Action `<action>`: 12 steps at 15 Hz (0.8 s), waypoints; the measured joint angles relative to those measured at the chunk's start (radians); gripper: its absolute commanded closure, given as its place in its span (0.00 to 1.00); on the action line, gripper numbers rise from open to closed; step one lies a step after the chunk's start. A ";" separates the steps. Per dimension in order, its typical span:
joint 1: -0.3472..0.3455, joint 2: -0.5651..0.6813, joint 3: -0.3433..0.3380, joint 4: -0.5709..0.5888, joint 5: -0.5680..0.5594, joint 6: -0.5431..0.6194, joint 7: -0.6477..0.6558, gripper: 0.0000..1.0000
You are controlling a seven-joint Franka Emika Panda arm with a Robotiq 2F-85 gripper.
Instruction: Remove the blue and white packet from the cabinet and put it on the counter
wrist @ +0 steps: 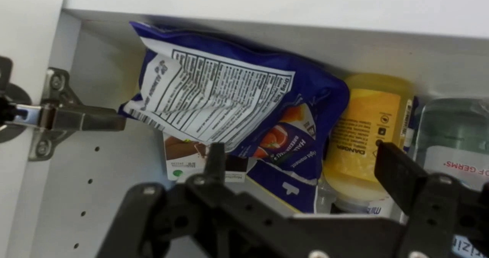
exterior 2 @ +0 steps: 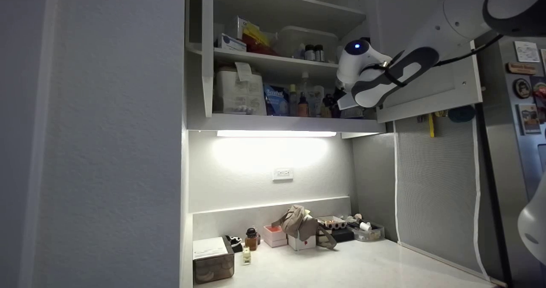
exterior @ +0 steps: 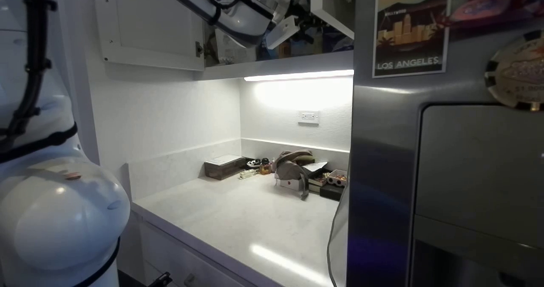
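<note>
The blue and white packet (wrist: pixel 229 93) lies slanted and crumpled at the front of the cabinet's lower shelf in the wrist view, its printed white panel facing the camera. It leans over a small box and a blue-grey box. My gripper (wrist: pixel 300 154) is open and empty, its fingers apart in front of the packet's lower part. The gripper is at the cabinet opening in both exterior views (exterior: pixel 304 27) (exterior 2: pixel 335 100). I cannot make out the packet clearly there. The white cabinet (exterior: pixel 276 66) (exterior 2: pixel 273 121) stands open above the white counter (exterior: pixel 238 210) (exterior 2: pixel 341 266).
A yellow bottle (wrist: pixel 366 135) stands right beside the packet, with a clear green bottle (wrist: pixel 454 135) further along. A metal hinge (wrist: pixel 76 116) juts in on the other side. Open doors (exterior: pixel 153 23) (exterior 2: pixel 431 87) flank the shelf. A cap (exterior: pixel 293 168) and boxes sit on the counter's back.
</note>
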 measured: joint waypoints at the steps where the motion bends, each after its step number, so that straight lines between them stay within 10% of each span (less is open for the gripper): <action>1: 0.000 0.010 0.001 0.007 -0.004 0.000 0.000 0.00; 5: -0.001 0.053 0.001 0.043 -0.037 0.000 0.005 0.00; 6: -0.001 0.061 0.001 0.053 -0.042 0.000 0.005 0.25; 12: -0.001 0.096 0.008 0.094 -0.056 0.000 0.005 0.64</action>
